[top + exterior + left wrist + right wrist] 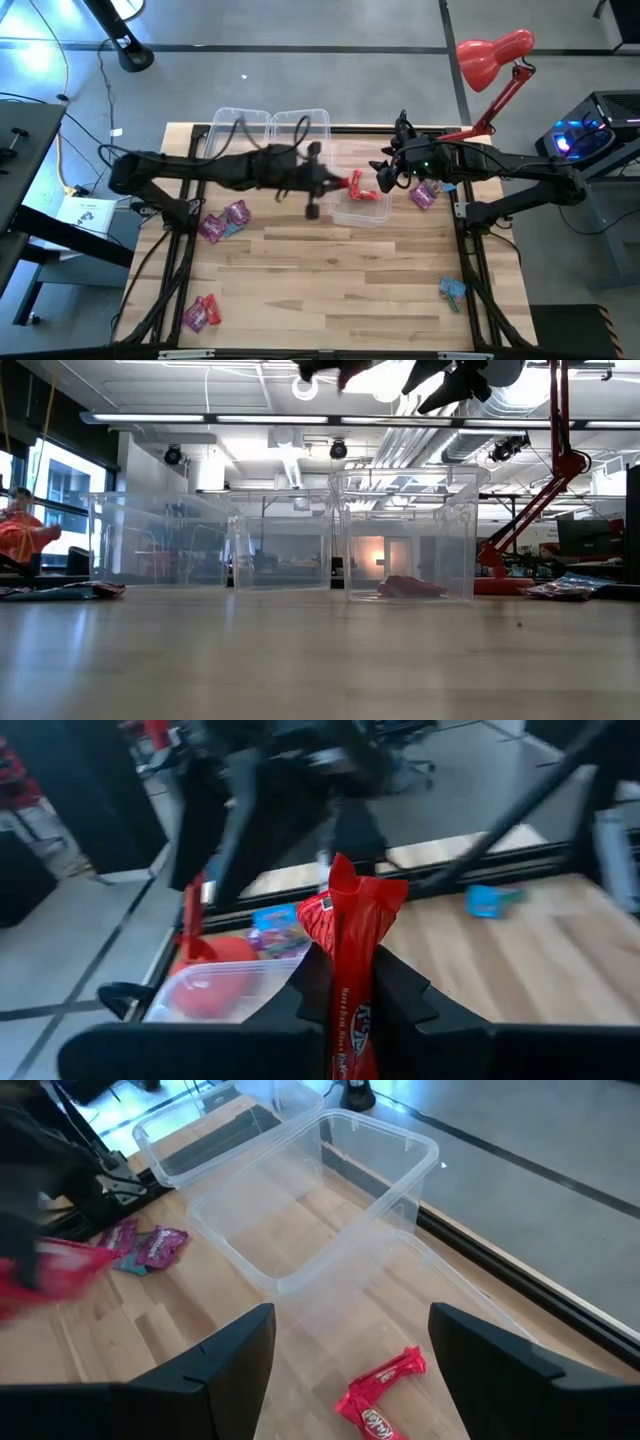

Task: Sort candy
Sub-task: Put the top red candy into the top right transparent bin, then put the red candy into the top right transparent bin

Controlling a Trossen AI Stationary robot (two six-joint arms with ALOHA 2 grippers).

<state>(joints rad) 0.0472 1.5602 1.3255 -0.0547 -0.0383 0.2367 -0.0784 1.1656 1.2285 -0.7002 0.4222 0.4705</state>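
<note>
My left gripper (345,183) is shut on a red candy (350,920) and hangs above the left edge of the rightmost clear bin (372,214). Two more red candies lie flat on that bin's floor. My right gripper (385,178) stands open above the same bin, with nothing between its fingers (235,1365). Two more clear bins (240,125) (300,125) stand at the far edge. Purple-pink and blue candies lie on the table at the left (225,220), the near left (200,313) and the right (425,193). A blue one (452,288) lies at the near right. My left gripper pinches the red candy's wrapper (345,982) between its two fingers. The candy lies along the fingers, and its crimped end (342,880) sticks out past their tips. The fingers come nearly level from the table's left. The candy is lifted clear of table and bin.
A red desk lamp (495,55) stands off the table's far right corner, its arm reaching down to the table's edge. The middle and near part of the wooden table (330,280) is bare. My two grippers are close together over the rightmost bin.
</note>
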